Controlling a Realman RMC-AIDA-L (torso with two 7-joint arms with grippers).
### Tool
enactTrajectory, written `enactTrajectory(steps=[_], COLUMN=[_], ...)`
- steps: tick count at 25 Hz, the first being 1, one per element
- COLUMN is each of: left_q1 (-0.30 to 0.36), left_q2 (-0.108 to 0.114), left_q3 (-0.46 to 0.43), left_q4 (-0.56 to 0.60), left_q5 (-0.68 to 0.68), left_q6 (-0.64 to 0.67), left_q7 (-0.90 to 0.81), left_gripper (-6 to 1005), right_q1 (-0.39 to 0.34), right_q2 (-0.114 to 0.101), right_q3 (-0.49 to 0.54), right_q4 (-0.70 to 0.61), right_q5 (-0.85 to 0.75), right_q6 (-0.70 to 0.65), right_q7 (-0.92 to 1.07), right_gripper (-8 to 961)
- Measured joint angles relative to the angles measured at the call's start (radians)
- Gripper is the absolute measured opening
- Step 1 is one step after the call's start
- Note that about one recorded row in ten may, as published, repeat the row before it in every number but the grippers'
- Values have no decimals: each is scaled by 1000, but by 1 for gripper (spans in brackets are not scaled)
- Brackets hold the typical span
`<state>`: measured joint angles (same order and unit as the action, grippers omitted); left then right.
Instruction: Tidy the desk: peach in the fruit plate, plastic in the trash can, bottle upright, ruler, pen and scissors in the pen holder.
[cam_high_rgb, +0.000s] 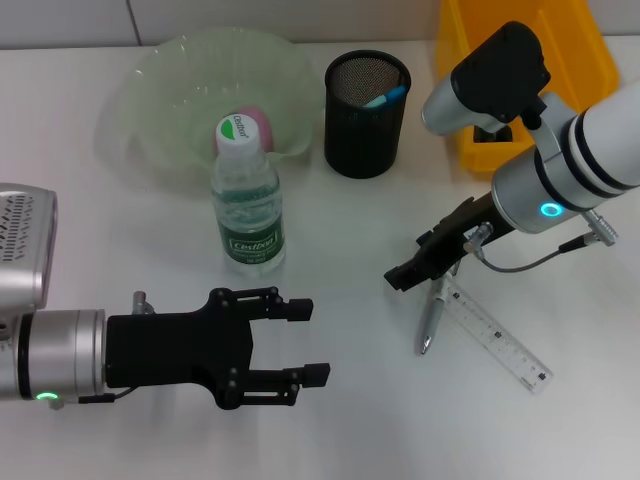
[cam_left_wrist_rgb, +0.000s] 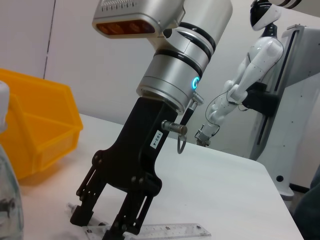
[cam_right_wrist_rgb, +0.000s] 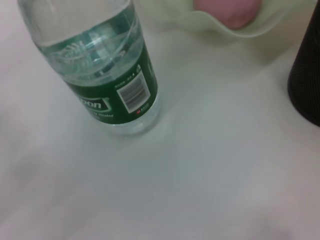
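The bottle (cam_high_rgb: 247, 205) stands upright in front of the pale green fruit plate (cam_high_rgb: 150, 90), which holds the pink peach (cam_high_rgb: 250, 122). The black mesh pen holder (cam_high_rgb: 367, 100) has a blue item in it; I cannot tell what it is. On the desk at the right lie the silver pen (cam_high_rgb: 430, 322) and the clear ruler (cam_high_rgb: 497, 336). My right gripper (cam_high_rgb: 408, 272) hangs low over the pen's upper end, fingers apart. My left gripper (cam_high_rgb: 309, 342) is open and empty near the front edge. Plastic and scissors are out of view.
A yellow bin (cam_high_rgb: 520, 60) stands at the back right, behind my right arm. In the right wrist view the bottle (cam_right_wrist_rgb: 112, 75) is close, with the plate (cam_right_wrist_rgb: 210, 25) and the pen holder (cam_right_wrist_rgb: 307, 75) beyond. The left wrist view shows the ruler (cam_left_wrist_rgb: 165, 231).
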<state>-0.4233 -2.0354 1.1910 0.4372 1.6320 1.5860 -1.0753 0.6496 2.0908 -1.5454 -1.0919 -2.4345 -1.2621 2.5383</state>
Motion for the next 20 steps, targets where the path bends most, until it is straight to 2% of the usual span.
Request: enactTrajectory(steps=[15,20], left_q1=[0,2], left_q2=[-3,-3], left_q3=[1,0], left_q4=[1,-1], left_q5=[2,2], left_q6=[0,0], left_q7=[-2,-1], left_gripper=[740,740], right_q1=[7,3], right_q2=[0,0], right_q3=[-25,-36], right_q4=[26,23], right_q5=[0,0], right_q6=[25,30], right_q7=[12,12], right_gripper=[687,461])
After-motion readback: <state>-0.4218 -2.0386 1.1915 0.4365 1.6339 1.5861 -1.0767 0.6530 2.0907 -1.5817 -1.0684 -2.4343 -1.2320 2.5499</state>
